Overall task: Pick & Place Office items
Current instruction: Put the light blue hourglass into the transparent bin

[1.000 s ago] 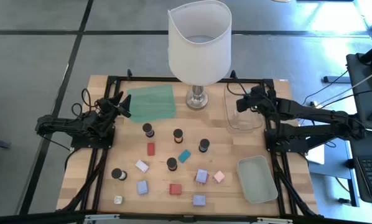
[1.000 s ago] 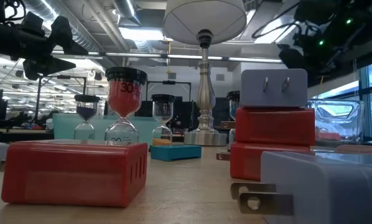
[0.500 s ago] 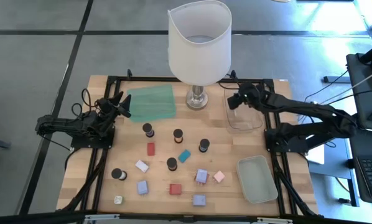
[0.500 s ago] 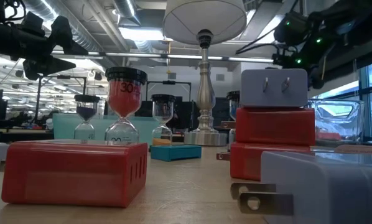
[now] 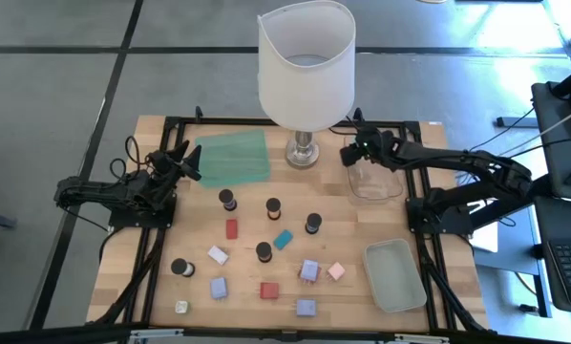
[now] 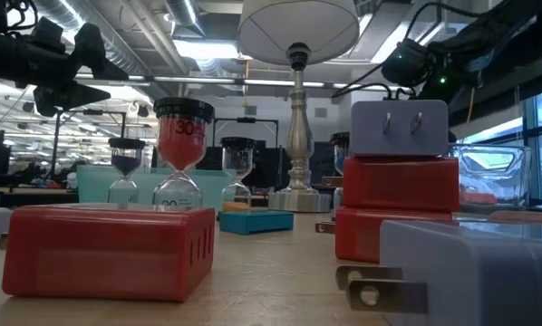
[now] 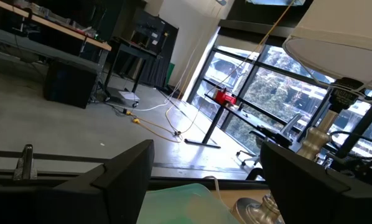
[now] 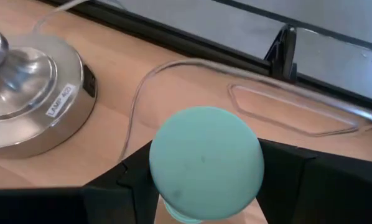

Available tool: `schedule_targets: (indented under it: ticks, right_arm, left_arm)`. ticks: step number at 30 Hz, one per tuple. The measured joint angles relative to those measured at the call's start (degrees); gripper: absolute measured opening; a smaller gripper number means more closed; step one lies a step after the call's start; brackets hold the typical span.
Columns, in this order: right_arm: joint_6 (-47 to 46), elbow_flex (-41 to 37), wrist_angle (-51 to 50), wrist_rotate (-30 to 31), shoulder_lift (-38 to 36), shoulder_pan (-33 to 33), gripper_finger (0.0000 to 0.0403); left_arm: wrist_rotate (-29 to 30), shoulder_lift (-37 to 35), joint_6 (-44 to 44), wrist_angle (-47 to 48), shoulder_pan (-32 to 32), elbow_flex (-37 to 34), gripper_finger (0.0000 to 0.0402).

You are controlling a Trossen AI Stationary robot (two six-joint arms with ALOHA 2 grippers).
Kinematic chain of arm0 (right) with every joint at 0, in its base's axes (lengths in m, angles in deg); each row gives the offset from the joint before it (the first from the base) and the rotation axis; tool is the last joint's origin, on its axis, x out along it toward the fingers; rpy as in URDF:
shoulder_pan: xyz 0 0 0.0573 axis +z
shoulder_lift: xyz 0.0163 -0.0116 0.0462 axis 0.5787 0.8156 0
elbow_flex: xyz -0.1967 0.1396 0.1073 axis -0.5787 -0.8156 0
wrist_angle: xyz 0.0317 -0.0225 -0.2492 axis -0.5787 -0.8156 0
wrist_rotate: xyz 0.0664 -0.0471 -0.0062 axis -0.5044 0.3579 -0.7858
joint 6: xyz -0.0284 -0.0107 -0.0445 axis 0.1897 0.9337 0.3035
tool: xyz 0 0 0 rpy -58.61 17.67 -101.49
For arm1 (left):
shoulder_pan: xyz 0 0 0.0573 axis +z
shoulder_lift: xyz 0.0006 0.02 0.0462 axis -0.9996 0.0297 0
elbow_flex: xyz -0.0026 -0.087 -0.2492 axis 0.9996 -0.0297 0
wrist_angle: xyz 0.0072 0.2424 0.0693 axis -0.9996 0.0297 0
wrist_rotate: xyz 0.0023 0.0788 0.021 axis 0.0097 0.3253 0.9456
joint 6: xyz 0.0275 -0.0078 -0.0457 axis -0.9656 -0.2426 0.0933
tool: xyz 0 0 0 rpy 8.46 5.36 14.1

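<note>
Right hand [image 5: 350, 153] carried teal timer [image 8: 204, 163] above clear tray [image 5: 373, 187].

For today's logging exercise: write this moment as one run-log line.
left hand: open, waiting by green mat | right hand: shut on teal-capped timer, above clear tray beside lamp base | items on table: untouched

In the right wrist view a teal cap [image 8: 206, 163] hides the gap between the right end effector's [image 8: 204, 186] fingers, and the whole cap is in view. The lamp base [image 8: 25, 93] is cropped. From above, the piece [image 5: 181, 307] at the table's [image 5: 161, 301] corner is too small to tell.
</note>
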Motion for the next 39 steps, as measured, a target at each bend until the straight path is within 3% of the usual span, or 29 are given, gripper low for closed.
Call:
schedule_targets:
  ticks: [24, 39]
  right_arm:
    - [-4.0, 0.0, 0.2, 1.6, 3.0, 0.8, 0.0202]
    - [-4.2, 0.0, 0.2, 1.5, 0.3, 0.7, 0.0315]
  left_arm:
    - [0.0, 0.0, 0.0, 0.0, 0.0, 0.0, 0.029]
    - [0.0, 0.0, 0.0, 0.0, 0.0, 0.0, 0.029]
